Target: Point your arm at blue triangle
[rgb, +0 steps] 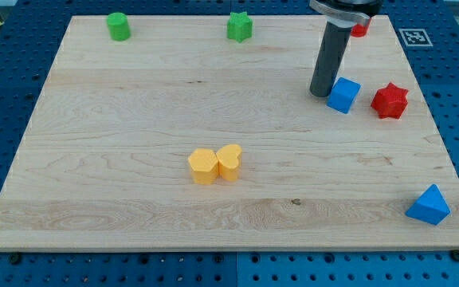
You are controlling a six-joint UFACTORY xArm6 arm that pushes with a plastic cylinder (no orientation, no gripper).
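1. My tip (321, 93) sits on the board (134, 119), touching or just beside the left face of the blue cube (343, 95). Wrong blue block.
2. Tool state: bare rod, no jaws, so nothing to clench or release. It holds nothing. Whether it presses on the cube, I cannot tell.
3. Target: blue triangle (429, 206) lies well apart from the blue cube, toward the view's bottom right, close to the board's corner.
4. Red star (390, 101) is just right of the blue cube. A red block (361, 29) is above the cube, partly hidden by the rod, shape unclear.
5. Far from the cube: yellow pair (215, 163) to its lower left, touching each other; green star (239, 26) and green cylinder (118, 25) to its upper left.
6. Progress, my judgement: not done. Tip is nowhere near the triangle.
7. Left to do: travel down-right past the cube and red star without shoving them, stop just beside the triangle.
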